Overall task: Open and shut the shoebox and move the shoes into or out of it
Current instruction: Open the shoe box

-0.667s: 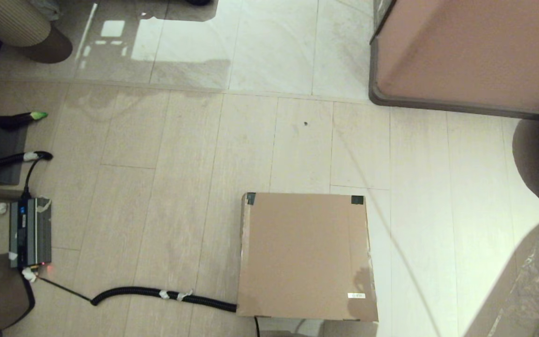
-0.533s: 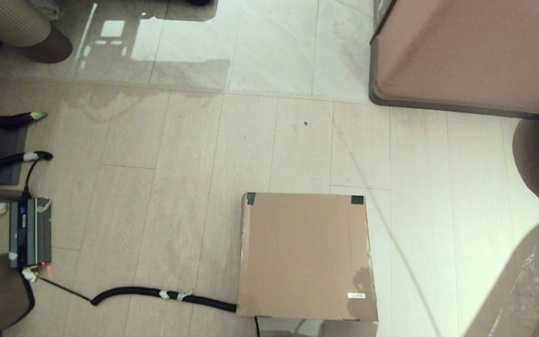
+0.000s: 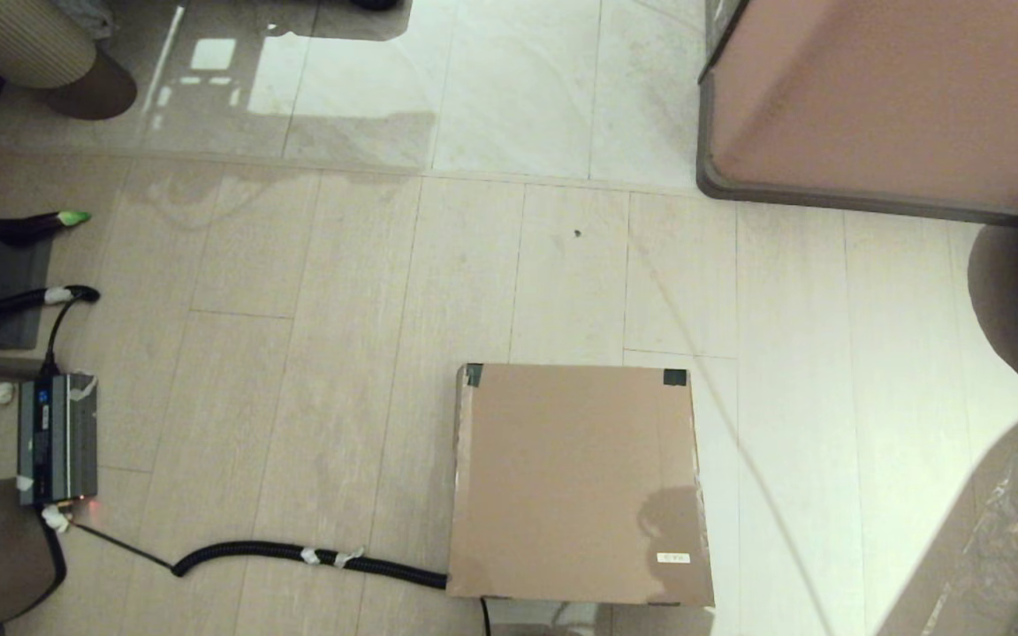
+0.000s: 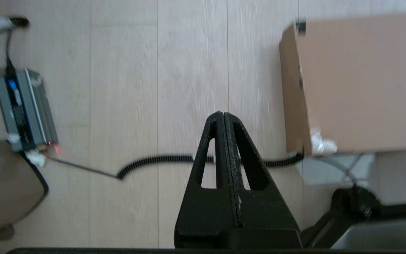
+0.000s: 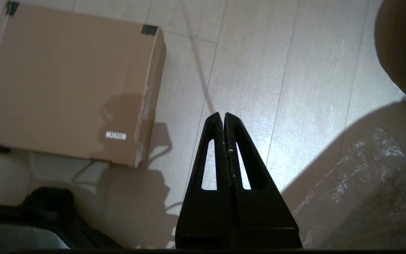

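The brown cardboard shoebox (image 3: 575,481) sits on the floor near me with its lid down flat, dark tape at its two far corners and a small white label near its front right corner. It also shows in the left wrist view (image 4: 358,81) and the right wrist view (image 5: 65,84). The shoes are out of view. My left gripper (image 4: 223,113) is shut and empty above the floor to the left of the box. My right gripper (image 5: 222,114) is shut and empty above the floor to the right of the box. Neither gripper shows in the head view.
A coiled black cable (image 3: 297,556) runs along the floor from a grey electronics unit (image 3: 56,437) to the box's near left corner. A large pinkish-brown cabinet (image 3: 889,97) stands at the far right. Crinkled clear plastic (image 5: 361,183) lies at the near right.
The shadow on the box lid near the white label has grown larger and spread left. The box has stayed put.
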Motion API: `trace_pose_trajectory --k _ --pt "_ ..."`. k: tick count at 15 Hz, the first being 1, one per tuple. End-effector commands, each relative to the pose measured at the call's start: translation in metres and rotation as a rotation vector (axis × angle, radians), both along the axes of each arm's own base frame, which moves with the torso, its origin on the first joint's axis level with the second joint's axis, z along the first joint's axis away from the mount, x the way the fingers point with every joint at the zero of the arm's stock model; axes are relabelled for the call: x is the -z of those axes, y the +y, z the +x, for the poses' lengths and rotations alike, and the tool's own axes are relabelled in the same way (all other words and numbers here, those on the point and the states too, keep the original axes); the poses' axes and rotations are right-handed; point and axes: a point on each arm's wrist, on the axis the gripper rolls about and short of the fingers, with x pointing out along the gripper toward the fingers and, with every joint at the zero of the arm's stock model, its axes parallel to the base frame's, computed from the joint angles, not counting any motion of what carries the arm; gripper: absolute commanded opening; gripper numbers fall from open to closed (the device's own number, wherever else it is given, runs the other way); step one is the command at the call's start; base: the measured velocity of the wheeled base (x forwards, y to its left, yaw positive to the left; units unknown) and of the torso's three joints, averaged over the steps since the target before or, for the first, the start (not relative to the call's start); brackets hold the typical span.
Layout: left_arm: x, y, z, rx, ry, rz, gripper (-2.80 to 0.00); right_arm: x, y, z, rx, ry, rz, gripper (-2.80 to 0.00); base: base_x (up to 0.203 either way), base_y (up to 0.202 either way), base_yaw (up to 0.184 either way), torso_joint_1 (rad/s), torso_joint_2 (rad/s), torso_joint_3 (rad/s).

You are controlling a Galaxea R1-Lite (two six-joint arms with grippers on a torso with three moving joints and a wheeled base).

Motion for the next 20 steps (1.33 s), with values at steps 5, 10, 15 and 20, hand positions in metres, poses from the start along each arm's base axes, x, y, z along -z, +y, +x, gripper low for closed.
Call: trace_pose_trajectory --k 5,10,15,20 --pt "-0.059 -0.003 0.077 0.107 0.35 -0.138 -2.8 -0.077 -0.002 0.082 0.104 0.348 0.191 -2.8 0.0 0.0 0.0 0.0 0.0 0.0" --pt "-0.032 -0.01 0.154 0.3 0.648 -0.413 -2.8 -0.063 -0.002 0.197 0.123 0.565 0.346 -2.8 0.0 0.0 0.0 0.0 0.0 0.0" --pt "0.014 -0.026 0.234 0.393 0.75 -0.442 -2.8 -0.03 0.005 0.251 -0.134 0.676 0.476 -2.8 0.0 0.0 0.0 0.0 0.0 0.0" --pt "0.051 -0.06 0.299 0.428 0.726 -0.382 -2.8 0.021 0.01 0.272 -0.273 0.774 0.525 -2.8 0.0 0.0 0.0 0.0 0.0 0.0"
